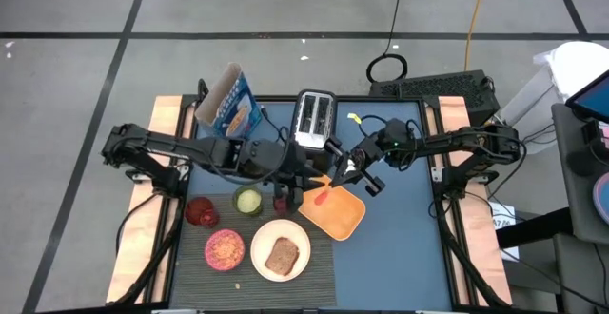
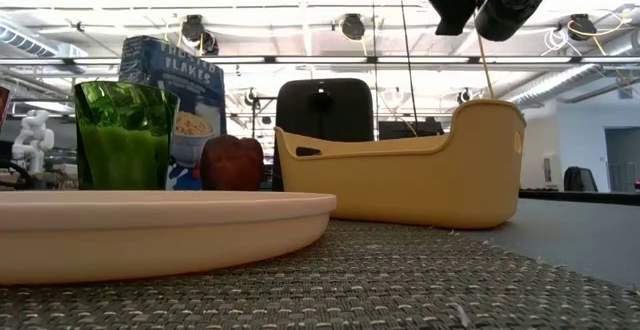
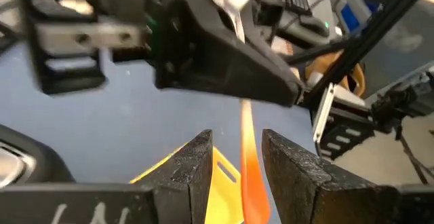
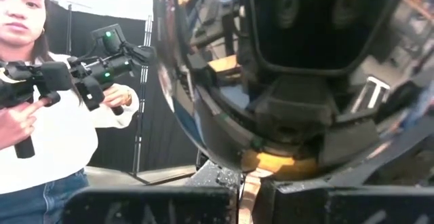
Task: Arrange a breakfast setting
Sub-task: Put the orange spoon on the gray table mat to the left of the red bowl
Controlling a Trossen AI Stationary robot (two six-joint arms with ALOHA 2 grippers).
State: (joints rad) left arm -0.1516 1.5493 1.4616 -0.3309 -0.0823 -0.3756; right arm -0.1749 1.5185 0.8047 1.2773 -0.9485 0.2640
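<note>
Your right gripper (image 1: pixel 354 168) pinches the red-handled spoon (image 1: pixel 323 196) by its bowl end, above the yellow tray (image 1: pixel 335 211). Handle runs down toward left gripper (image 1: pixel 303 186), fingers spread either side, nearer the placemat (image 1: pixel 257 259).

One camera hangs straight above me, taking in the whole table (image 1: pixel 400 257) and both my arms. Another sits at tabletop height, close behind the round white plate (image 2: pixel 150 230) (also seen from above), facing the room. My wrist cameras look past my own fingers (image 3: pixel 196 176).
</note>
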